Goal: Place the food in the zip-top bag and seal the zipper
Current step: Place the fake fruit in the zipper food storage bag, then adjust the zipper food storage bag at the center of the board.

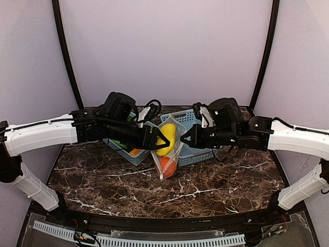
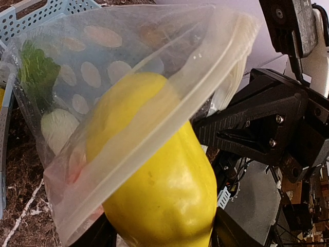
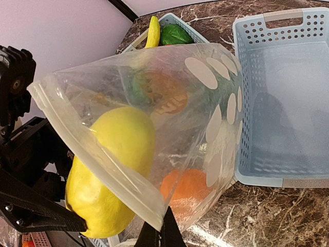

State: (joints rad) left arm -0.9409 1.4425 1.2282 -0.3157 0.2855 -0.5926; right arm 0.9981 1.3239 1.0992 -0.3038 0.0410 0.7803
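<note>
Yellow pepper (image 2: 159, 195), between the opening jaws of the left end effector (image 1: 160, 140), sat halfway into the zip-top bag (image 3: 205, 103), whose rim the right end effector (image 3: 160, 234) pinched over the middle of the surface (image 1: 205, 190). We found the orange (image 3: 187, 188) inside; we judged release and zipper (image 3: 87, 149) sealing outstanding.

A yellow toy pepper (image 3: 115, 164) pokes halfway through the open zipper (image 3: 92, 149) of the tilted, white-dotted clear zip-top bag (image 3: 216, 92), an orange fruit (image 3: 187, 190) lying inside

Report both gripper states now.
Left gripper: opening around the yellow food piece, halfway into the zip-top bag.
Right gripper: shut, pinching the bag's mouth edge.
</note>
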